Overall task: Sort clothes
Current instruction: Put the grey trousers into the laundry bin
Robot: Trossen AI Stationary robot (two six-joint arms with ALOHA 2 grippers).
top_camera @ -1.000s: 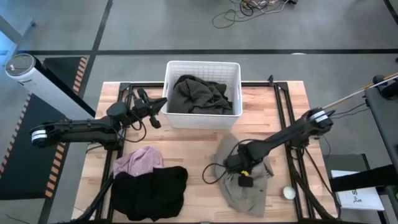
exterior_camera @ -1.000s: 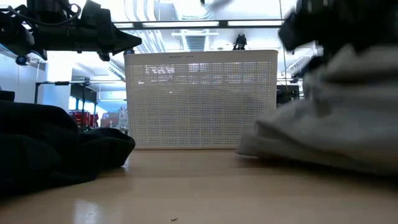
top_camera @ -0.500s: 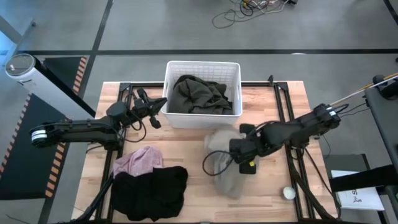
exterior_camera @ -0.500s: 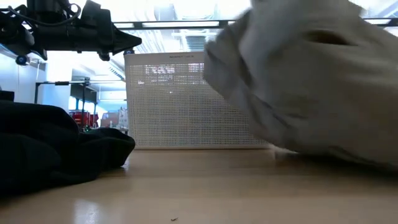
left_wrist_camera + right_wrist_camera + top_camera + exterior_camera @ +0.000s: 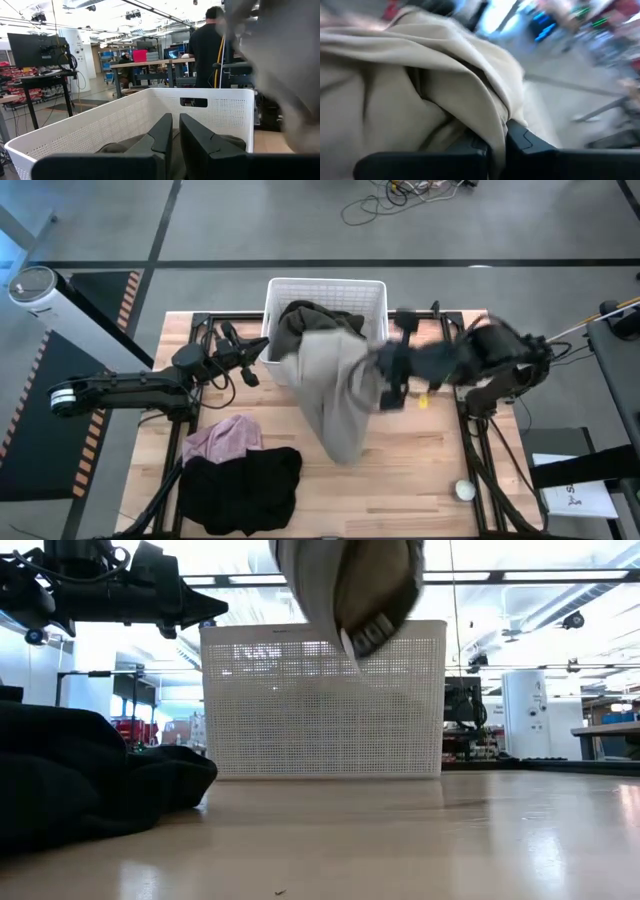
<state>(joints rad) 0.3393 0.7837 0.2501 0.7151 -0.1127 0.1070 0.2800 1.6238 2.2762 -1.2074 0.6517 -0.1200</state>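
Note:
My right gripper [image 5: 384, 376] is shut on a khaki garment [image 5: 335, 395], held up in front of the white lattice basket [image 5: 326, 283]. The garment's lower end hangs above the table in the low view [image 5: 350, 590]. Dark olive clothes [image 5: 318, 318] lie in the basket. A pale pink shirt [image 5: 225, 438] and a black garment [image 5: 245, 485] lie at the table's near left. My left gripper [image 5: 262, 348] is shut and empty, level by the basket's near left corner. My right gripper pinches a bunched fold of the khaki garment [image 5: 496, 131] between its two fingers [image 5: 522, 140]; several layers seem gathered there. The garment is lifted clear of the table and hangs slack below and to the left of the gripper, partly over the basket's near rim.
Black frame rails [image 5: 462, 370] run along the table's sides. A small white round object [image 5: 465, 490] lies near the near right corner. A person [image 5: 207, 47] stands in the room beyond the basket.
My right gripper has risen and gone toward the table's far edge and the basket, carrying the khaki garment. The garment lay on the table's near right a second ago. It now hangs clear of the table in front of the basket.

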